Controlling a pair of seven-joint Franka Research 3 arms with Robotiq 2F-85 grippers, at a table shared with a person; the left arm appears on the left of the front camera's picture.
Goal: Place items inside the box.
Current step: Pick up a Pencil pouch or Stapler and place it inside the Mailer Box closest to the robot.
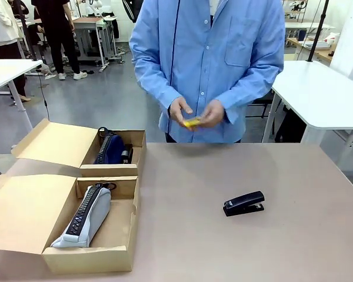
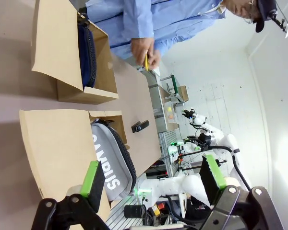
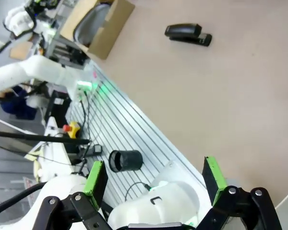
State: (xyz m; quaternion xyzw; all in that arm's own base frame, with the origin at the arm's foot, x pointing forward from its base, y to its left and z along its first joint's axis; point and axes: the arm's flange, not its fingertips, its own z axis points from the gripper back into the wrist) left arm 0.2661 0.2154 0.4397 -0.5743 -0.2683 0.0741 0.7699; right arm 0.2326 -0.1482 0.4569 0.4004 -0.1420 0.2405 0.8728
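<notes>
On the tan tabletop (image 1: 194,176), the black stapler (image 1: 244,203), likely rigid and dense, wants a mid-body grasp; right gripper (image 3: 152,175) gapes empty.

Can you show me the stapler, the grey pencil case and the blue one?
Stapler (image 1: 244,201), front view, its top arm.
Grey case (image 1: 99,212), front view, its grey side.
Navy case (image 1: 113,150), front view, its blue side.

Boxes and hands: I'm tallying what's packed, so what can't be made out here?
Yellow thing in the person's hands, front view: mostly covered by them; unidentifiable.
Far box, front view: its near wall hides whatever lies below the navy pencil case.
Stapler, left wrist view: too small for detail.
</notes>
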